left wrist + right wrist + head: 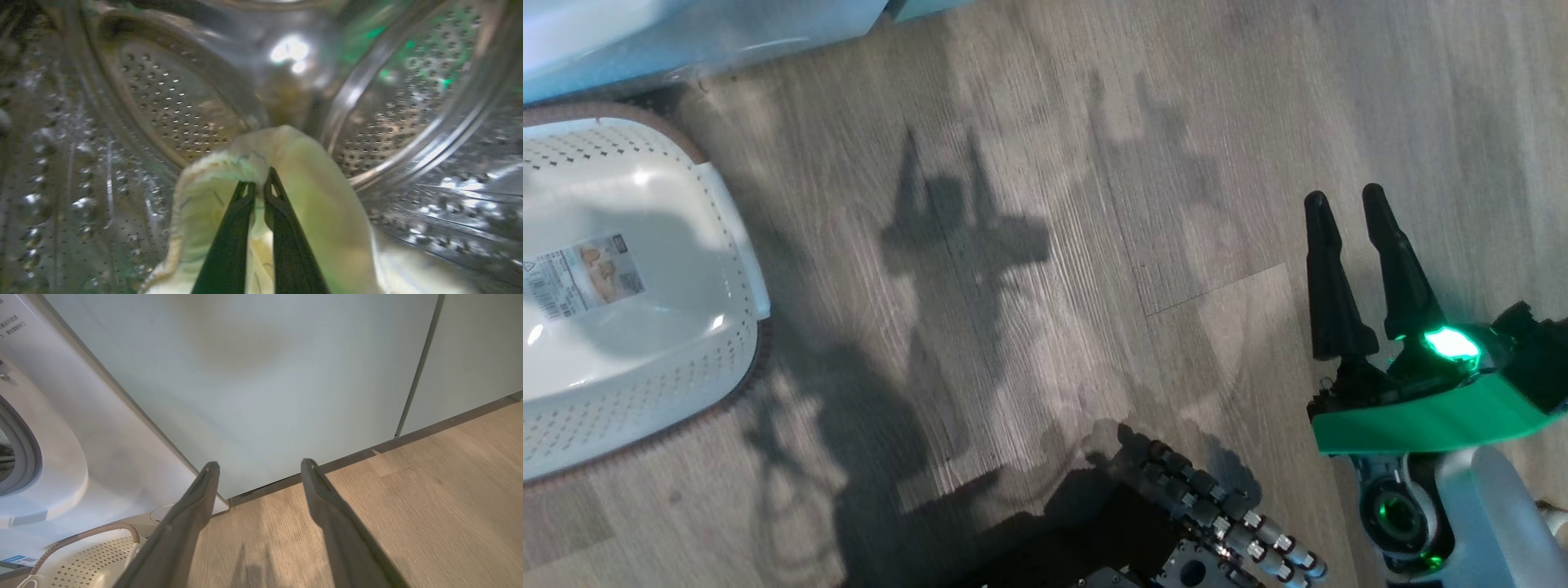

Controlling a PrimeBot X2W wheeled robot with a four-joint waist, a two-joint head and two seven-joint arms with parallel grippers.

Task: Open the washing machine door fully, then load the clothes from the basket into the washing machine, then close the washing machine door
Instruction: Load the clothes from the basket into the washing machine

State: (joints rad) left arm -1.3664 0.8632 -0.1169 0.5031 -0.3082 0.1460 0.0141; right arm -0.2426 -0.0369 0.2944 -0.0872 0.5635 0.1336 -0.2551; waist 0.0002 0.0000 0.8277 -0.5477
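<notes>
While the left claw (258, 182) reaches into the steel drum (171, 102) of the washing machine (61, 437), its fingers are pressed together, pinching a pale yellow piece of the clothes (322, 204); the right claw (1344, 196) hangs over the wooden floor (1054, 163) beside the washing machine, fingers spread wide apart, facing a pale cabinet door (265, 396); the basket (645, 400) sits on the floor just before the washing machine's front.

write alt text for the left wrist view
The left gripper, jaws shut, pinches a pale yellow soft fabric garment inside the washing machine's shiny perforated steel drum. A bright light glints on its back wall.
</notes>
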